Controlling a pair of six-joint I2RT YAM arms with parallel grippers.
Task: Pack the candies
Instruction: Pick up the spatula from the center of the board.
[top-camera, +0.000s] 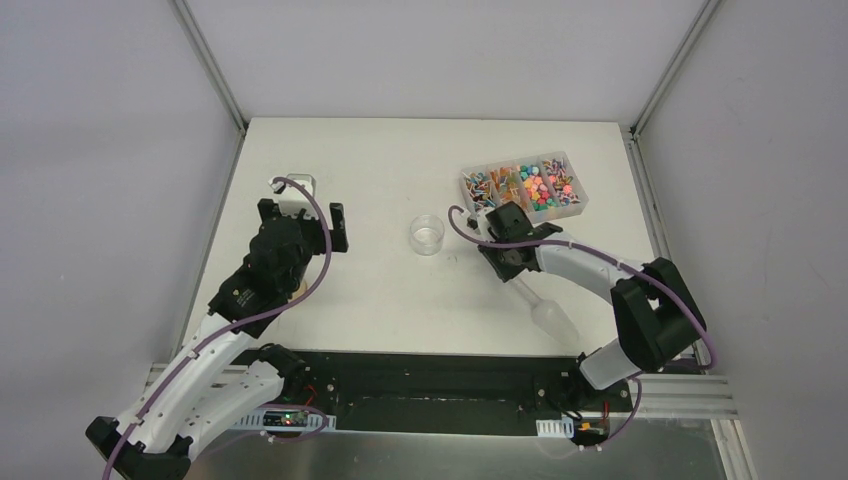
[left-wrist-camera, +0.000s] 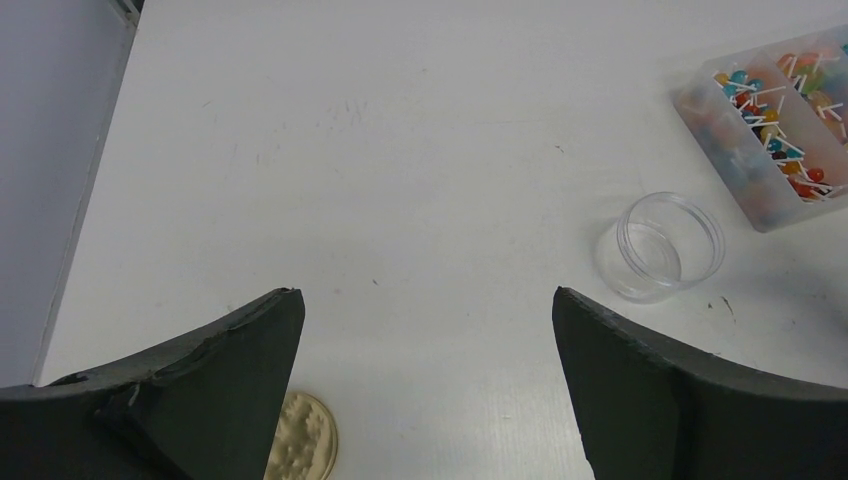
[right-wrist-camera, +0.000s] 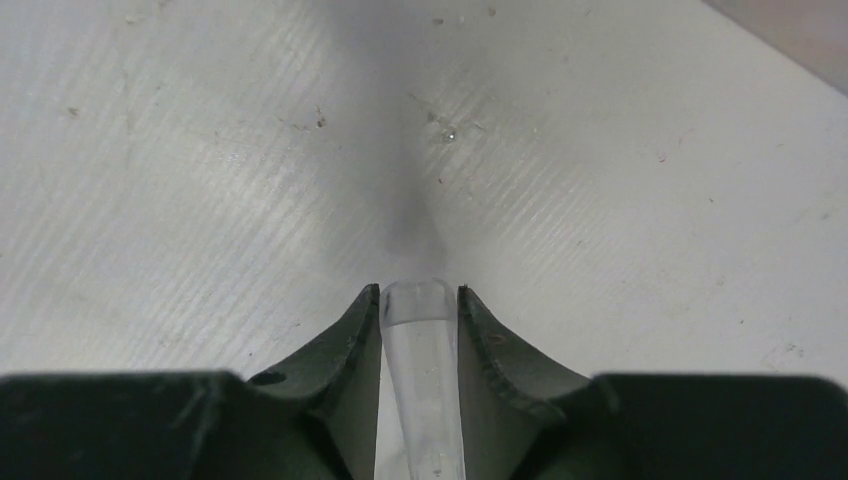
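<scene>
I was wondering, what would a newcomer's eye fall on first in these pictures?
The multicoloured candies in the clear compartment box stand out at the far right of the white table. Just in front of them, the right gripper is closed on the handle of a clear plastic scoop, and an empty clear round jar stands at mid-table. The left gripper hangs wide open on the left.

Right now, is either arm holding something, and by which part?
The right gripper holds the clear plastic scoop by the end of its handle, jaws closed on it. The left gripper holds nothing; its jaws stand open.
</scene>
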